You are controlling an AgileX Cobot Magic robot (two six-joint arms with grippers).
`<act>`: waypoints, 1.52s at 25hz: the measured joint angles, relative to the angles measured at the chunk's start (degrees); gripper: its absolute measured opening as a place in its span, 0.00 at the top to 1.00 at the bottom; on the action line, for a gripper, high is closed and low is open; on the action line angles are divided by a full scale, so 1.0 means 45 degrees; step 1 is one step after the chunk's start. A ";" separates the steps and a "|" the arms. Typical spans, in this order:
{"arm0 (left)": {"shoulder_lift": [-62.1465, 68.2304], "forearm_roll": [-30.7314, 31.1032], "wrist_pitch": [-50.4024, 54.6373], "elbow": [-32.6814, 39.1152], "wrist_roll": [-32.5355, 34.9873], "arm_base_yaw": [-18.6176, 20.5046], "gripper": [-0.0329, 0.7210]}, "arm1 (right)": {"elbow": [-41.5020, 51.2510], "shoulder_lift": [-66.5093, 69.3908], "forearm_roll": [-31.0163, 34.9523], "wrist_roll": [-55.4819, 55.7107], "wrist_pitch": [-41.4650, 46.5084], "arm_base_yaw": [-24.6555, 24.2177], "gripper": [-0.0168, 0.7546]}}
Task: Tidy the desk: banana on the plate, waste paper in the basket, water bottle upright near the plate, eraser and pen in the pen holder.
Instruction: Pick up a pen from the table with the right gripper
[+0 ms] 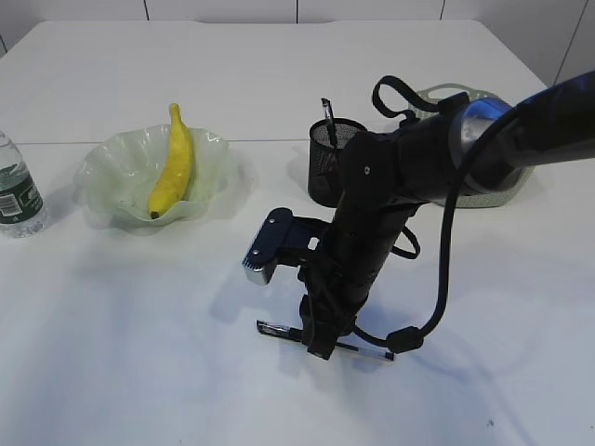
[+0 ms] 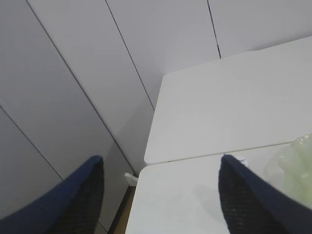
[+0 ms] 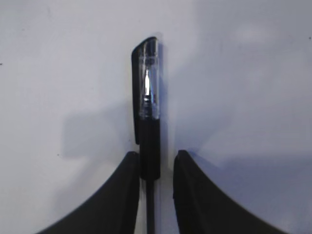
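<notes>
Our right gripper (image 3: pixel 152 168) has its two smooth, curved black fingers (image 3: pixel 119 195) drawn narrow around the pen (image 3: pixel 148 112), one on each side of the slim barrel; the matte black body runs into a clear, glossy cap with a black clip along its edge. In the exterior view that pen (image 1: pixel 279 329) lies flat on the white table (image 1: pixel 112 353), with the gripper (image 1: pixel 321 346) standing straight down on its middle and a looped black cable hanging off the arm. Behind the arm we see the round black mesh pen holder (image 1: pixel 325 153), a dark slender thing leaning out of its mouth. To the right of it, mostly hidden by the arm, sits the pale woven basket (image 1: pixel 474 190). To the left, the smooth yellow banana (image 1: pixel 174 167) rests in the ruffled, translucent green plate (image 1: pixel 112 172), and at the far left edge the clear ribbed water bottle (image 1: pixel 17 190) stands upright. Our left gripper (image 2: pixel 161 195) is spread wide, its dark blue, textured fingers (image 2: pixel 243 195) holding nothing above the table's corner.
</notes>
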 joint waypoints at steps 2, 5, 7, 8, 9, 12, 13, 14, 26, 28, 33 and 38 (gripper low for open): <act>0.0000 0.0021 0.0000 0.0000 0.0000 0.0000 0.27 | 0.0000 0.0000 0.0000 0.0000 0.0030 0.0000 0.74; 0.0000 0.0020 0.0000 0.0000 0.0000 0.0000 0.27 | 0.0000 0.0000 -0.0173 -0.0027 0.0273 0.0000 0.74; 0.0000 0.0020 0.0000 0.0000 0.0000 0.0000 0.27 | 0.0000 0.0000 -0.0431 -0.0050 0.0514 0.0000 0.74; 0.0000 0.0020 0.0000 0.0000 0.0000 0.0000 0.27 | 0.0000 0.0000 -0.0473 -0.0050 0.0565 0.0000 0.74; 0.0000 0.0020 0.0000 0.0000 0.0000 0.0000 0.27 | 0.0000 0.0000 -0.0524 -0.0050 0.0565 0.0000 0.74; 0.0000 0.0020 0.0000 0.0000 0.0000 0.0000 0.27 | 0.0000 0.0000 -0.0557 -0.0050 0.0593 0.0000 0.74; 0.0000 0.0020 0.0000 0.0000 0.0000 0.0000 0.27 | 0.0000 0.0000 -0.0569 -0.0050 0.0593 0.0000 0.74; 0.0000 0.0020 0.0000 0.0000 0.0000 0.0000 0.27 | 0.0000 0.0000 -0.0592 -0.0050 0.0593 0.0000 0.74; 0.0000 0.0020 0.0000 0.0000 0.0000 0.0000 0.27 | -0.0010 0.0000 -0.0683 -0.0098 0.0706 0.0000 0.91; 0.0000 0.0020 0.0000 0.0000 0.0000 0.0000 0.27 | -0.0010 0.0000 -0.0708 -0.0098 0.0712 0.0000 0.91; 0.0000 0.0020 0.0000 0.0000 0.0000 0.0000 0.27 | -0.0010 0.0000 -0.0189 -0.0098 0.0814 0.0000 0.91; 0.0000 0.0020 0.0000 0.0000 0.0000 0.0000 0.27 | -0.0031 0.0006 0.0347 -0.0098 0.0872 0.0000 0.91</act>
